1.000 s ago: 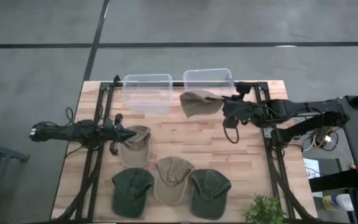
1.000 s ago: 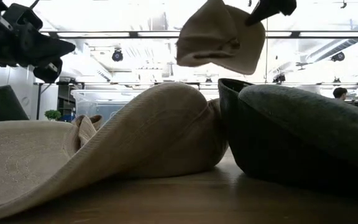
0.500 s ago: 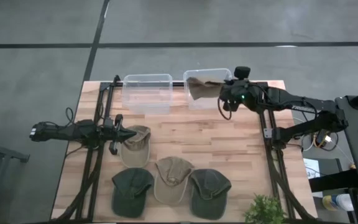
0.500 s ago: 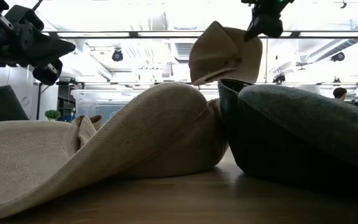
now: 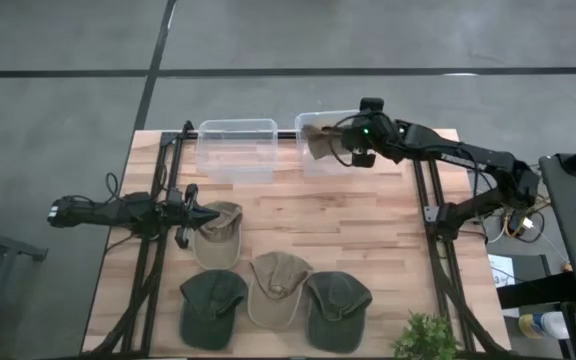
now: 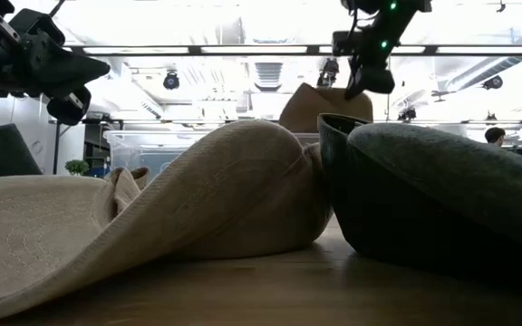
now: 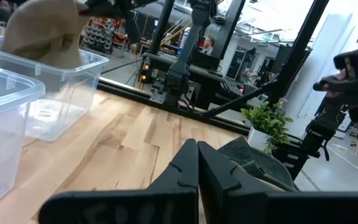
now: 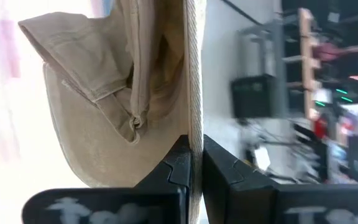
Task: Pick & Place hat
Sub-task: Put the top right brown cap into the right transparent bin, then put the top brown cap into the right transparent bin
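My right fingers [image 8: 194, 165] pinch a crumpled tan hat [image 5: 320, 141] by its brim, over the right clear bin [image 5: 308, 160]; left fingers [image 7: 197, 165] closed, empty.

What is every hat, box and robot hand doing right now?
Tan hat: pinched by its brim, hanging into the right box.
Right box: open, hat going in.
Left box: open, nothing seen inside.
Right gripper: shut on the tan hat, over the right box.
Left gripper: fingers shut, holding nothing, beside the khaki hat.
Khaki hat: lying on the table.
Three front hats: lying in a row.
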